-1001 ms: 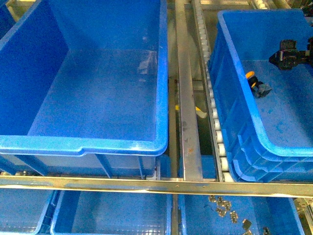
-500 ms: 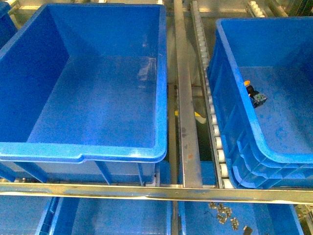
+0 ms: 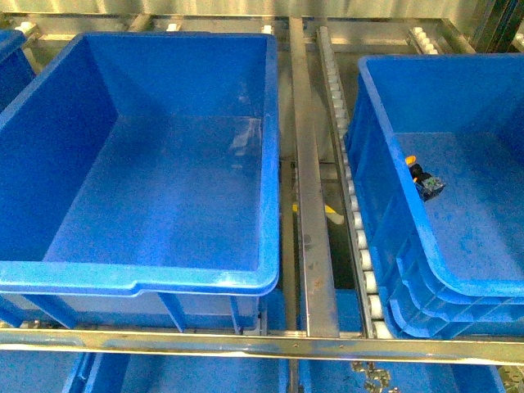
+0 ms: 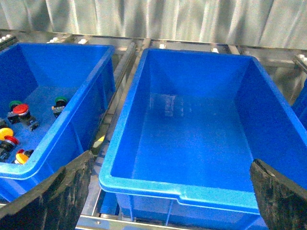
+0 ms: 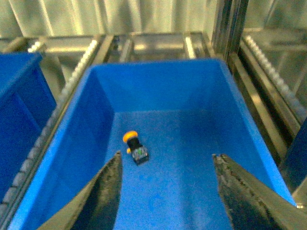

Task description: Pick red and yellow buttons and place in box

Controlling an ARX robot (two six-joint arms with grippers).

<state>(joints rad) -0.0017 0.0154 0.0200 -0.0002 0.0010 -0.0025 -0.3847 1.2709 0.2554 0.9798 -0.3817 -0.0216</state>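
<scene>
A yellow button (image 3: 422,176) with a black body lies on its side on the floor of the box (image 3: 458,282), the deep blue crate with nested rims at the right. In the right wrist view my right gripper (image 5: 168,156) is open and empty above the box (image 5: 158,86), with the yellow button (image 5: 133,145) just beyond one fingertip. My left gripper (image 4: 172,160) is open and empty in front of an empty single-rimmed crate (image 4: 182,191). Beside it another crate (image 4: 91,110) holds red buttons (image 4: 20,109) and yellow buttons (image 4: 21,157). Neither gripper shows in the front view.
The single-rimmed blue crate (image 3: 139,278) fills the left of the front view. A metal rail (image 3: 315,246) and a roller track (image 3: 360,246) run between it and the box. Green-capped buttons (image 4: 60,100) lie among the others. A metal bar (image 3: 246,344) crosses the front.
The right gripper, seen over the box's far right earlier, has left the front view. The crates have slid down in the picture. The yellow button lies in the same place in the box.
</scene>
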